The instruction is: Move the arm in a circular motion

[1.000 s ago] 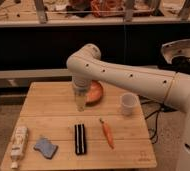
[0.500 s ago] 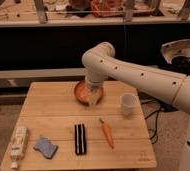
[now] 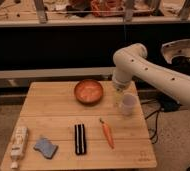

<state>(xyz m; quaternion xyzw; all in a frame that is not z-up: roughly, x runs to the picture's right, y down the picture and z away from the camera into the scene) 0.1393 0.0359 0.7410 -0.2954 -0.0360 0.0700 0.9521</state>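
Note:
The arm (image 3: 153, 70) is large, glossy and white, with small dark dots. It reaches in from the right and bends down at an elbow (image 3: 130, 55) over the table's back right part. Its narrow pale yellowish tip, the gripper (image 3: 119, 96), hangs just right of an orange bowl (image 3: 88, 92) and just left of a white cup (image 3: 127, 105). The gripper holds nothing that I can see.
A wooden table (image 3: 63, 112) carries a carrot (image 3: 107, 133), a black rectangular object (image 3: 80, 138), a blue sponge (image 3: 45, 147) and a white bottle (image 3: 18, 144) lying at the front left. A dark shelf unit stands behind the table.
The arm has swung to the right, from over the orange bowl to beside the white cup. The bowl now shows fully.

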